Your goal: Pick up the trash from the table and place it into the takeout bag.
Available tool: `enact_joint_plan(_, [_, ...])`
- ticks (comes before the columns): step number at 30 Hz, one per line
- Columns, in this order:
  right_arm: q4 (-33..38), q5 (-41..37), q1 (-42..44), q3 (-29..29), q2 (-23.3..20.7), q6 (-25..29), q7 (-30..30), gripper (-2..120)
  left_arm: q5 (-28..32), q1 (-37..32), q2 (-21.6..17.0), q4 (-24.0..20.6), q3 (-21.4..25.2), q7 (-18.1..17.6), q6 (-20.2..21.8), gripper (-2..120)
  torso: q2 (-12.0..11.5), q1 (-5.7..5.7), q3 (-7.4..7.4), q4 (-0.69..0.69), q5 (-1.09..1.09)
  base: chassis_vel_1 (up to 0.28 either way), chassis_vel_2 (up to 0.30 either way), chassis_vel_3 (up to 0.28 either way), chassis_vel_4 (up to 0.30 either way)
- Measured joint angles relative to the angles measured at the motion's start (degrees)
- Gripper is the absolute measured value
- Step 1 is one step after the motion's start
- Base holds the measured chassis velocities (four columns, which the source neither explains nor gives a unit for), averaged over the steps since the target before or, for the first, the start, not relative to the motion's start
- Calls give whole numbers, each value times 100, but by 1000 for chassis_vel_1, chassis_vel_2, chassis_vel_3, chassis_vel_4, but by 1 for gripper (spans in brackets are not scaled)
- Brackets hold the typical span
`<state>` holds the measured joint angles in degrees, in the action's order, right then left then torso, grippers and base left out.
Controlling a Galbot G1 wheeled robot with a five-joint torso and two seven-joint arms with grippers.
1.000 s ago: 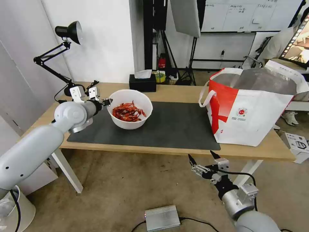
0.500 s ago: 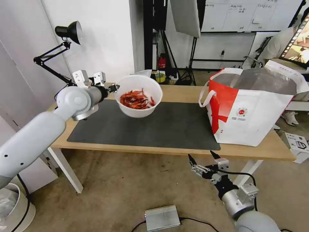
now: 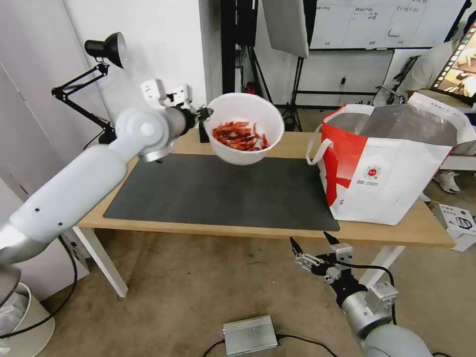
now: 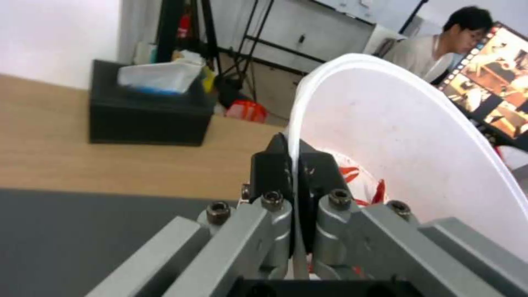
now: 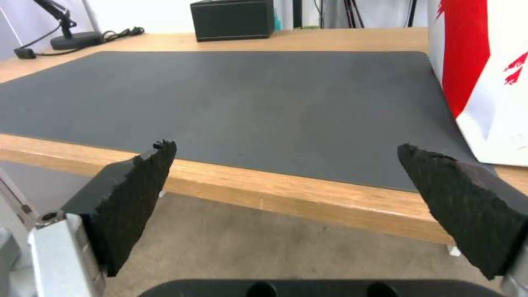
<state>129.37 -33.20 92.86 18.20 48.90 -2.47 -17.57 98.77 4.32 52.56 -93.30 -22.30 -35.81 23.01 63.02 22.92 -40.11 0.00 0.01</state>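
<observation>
The raised white bowl [image 3: 244, 126] is hiding most of the black tissue box [image 3: 203, 134] at the desk's [image 3: 277, 235] far edge. The takeout bag's [image 3: 391, 173] far right corner is running off the head view's right edge, its logo [image 3: 372, 173] too small to read.

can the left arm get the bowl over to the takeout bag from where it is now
Probably yes: the left gripper holds the bowl by its rim above the mat, and the takeout bag stands open with nothing between.

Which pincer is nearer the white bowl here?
Left. The left pincer is clamped on the bowl's rim, held above the table; the right pincer hangs open just in front of the table's front edge.
</observation>
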Motion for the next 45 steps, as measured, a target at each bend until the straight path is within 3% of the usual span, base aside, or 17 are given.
enact_joint_plan(9, [0, 0, 0, 0, 0, 0, 0, 100, 31, 496, 694, 486, -295, -70, 0, 0, 0, 0, 0, 0, 0, 0, 0, 0, 0])
enact_joint_plan(18, [0, 0, 0, 0, 0, 0, 0, 100, 69, 715, 943, 686, -398, -61, 0, 0, 0, 0, 0, 0, -1, 0, 0, 0, 0])
enact_joint_plan(34, [0, 0, 0, 0, 0, 0, 0, 100, 197, 1361, 1668, 1419, -627, -33, -12, 0, 0, 0, 0, 1, -1, 0, 0, 0, 0])
enact_joint_plan(45, [0, 0, 0, 0, 0, 0, 0, 100, 101, 1637, 2437, 2090, -700, -36, -13, 0, 0, 0, 0, 0, 0, 0, 0, 0, 0])
